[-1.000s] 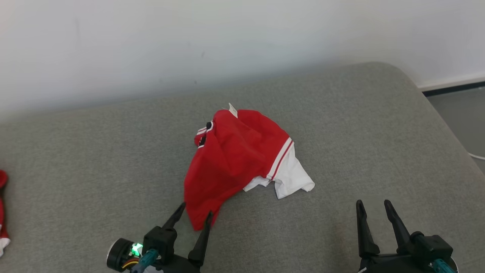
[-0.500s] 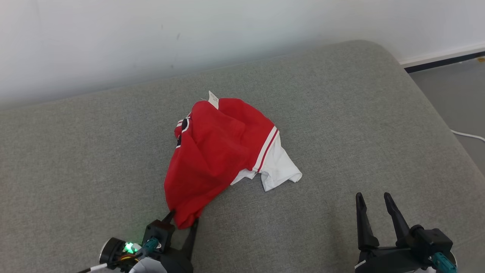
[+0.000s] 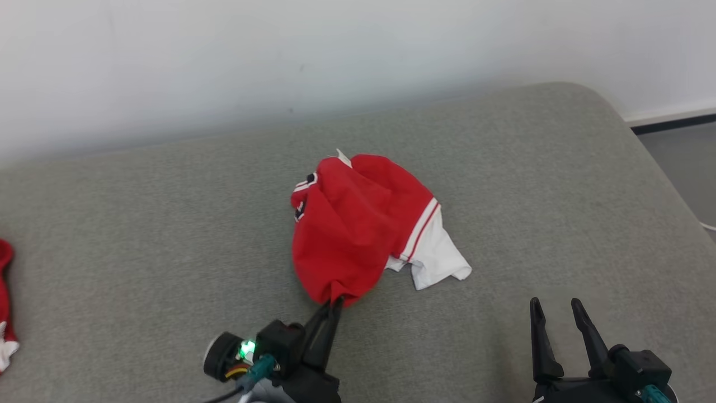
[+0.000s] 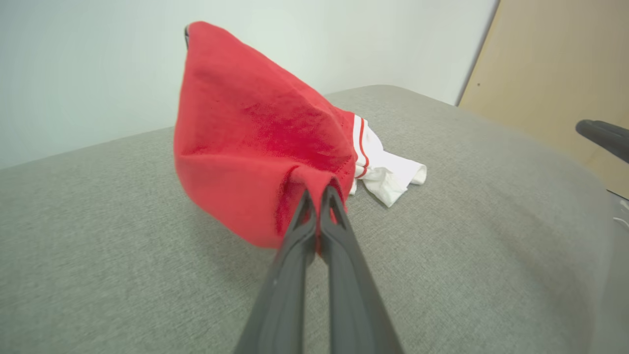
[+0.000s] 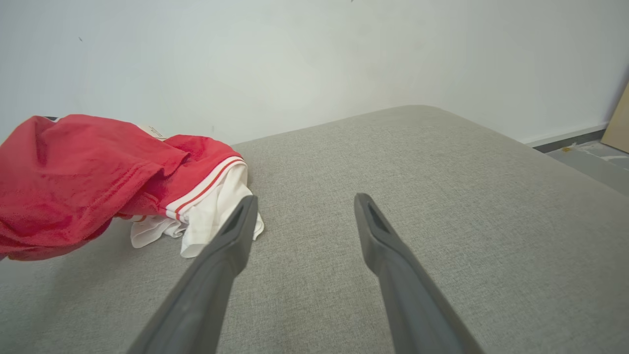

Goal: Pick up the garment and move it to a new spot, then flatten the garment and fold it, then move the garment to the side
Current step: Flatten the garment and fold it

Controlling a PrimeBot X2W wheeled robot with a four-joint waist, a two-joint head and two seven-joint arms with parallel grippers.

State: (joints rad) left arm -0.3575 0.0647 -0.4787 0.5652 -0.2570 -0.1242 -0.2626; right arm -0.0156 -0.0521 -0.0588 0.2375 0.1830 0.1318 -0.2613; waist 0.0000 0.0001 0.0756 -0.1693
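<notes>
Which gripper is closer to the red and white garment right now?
Left. The left gripper is shut on the garment at its near red edge, touching it. The right gripper stands open over the grey cushion, apart from the garment, off to its right.

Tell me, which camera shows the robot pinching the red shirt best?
The left wrist view: the left gripper, shut on the garment, is close up. The head view shows the pinch small; the right wrist view shows the garment's side.
</notes>
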